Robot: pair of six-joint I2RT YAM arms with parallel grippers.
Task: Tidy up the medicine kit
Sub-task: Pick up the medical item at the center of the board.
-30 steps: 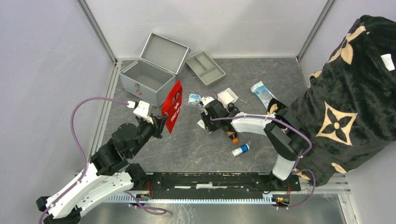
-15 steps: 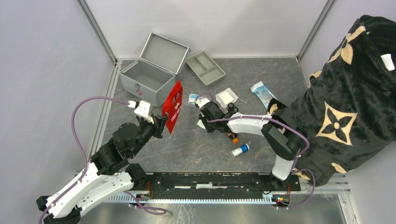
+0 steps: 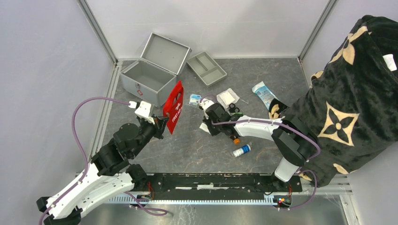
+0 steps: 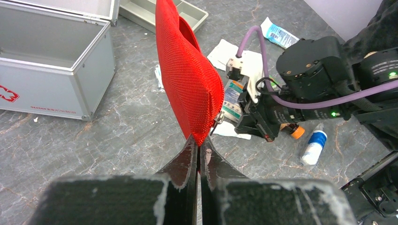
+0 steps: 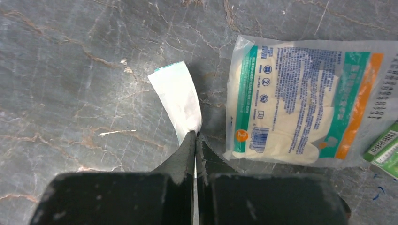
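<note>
The medicine kit (image 3: 145, 80), a silver-grey metal case, stands open at the back left with its lid tipped back; it also appears in the left wrist view (image 4: 51, 89). My left gripper (image 3: 162, 123) (image 4: 199, 140) is shut on the bottom corner of a flat red pouch (image 3: 173, 107) (image 4: 187, 79) and holds it upright just right of the case. My right gripper (image 3: 205, 125) (image 5: 195, 135) is shut on the end of a small white sachet (image 5: 176, 98) lying on the table, next to a bagged pack of gloves (image 5: 300, 98).
A shallow grey divided tray (image 3: 206, 68) sits to the right of the case. Loose supplies lie mid-table: a gauze pack (image 3: 228, 97), a blue packet (image 3: 263, 93), an orange-capped bottle (image 3: 233, 138) and a blue-capped bottle (image 3: 241, 150). A black patterned cloth (image 3: 356, 93) fills the right side.
My right gripper has closed onto the white sachet, and its arm has shifted slightly. The left arm and the red pouch have not moved.
</note>
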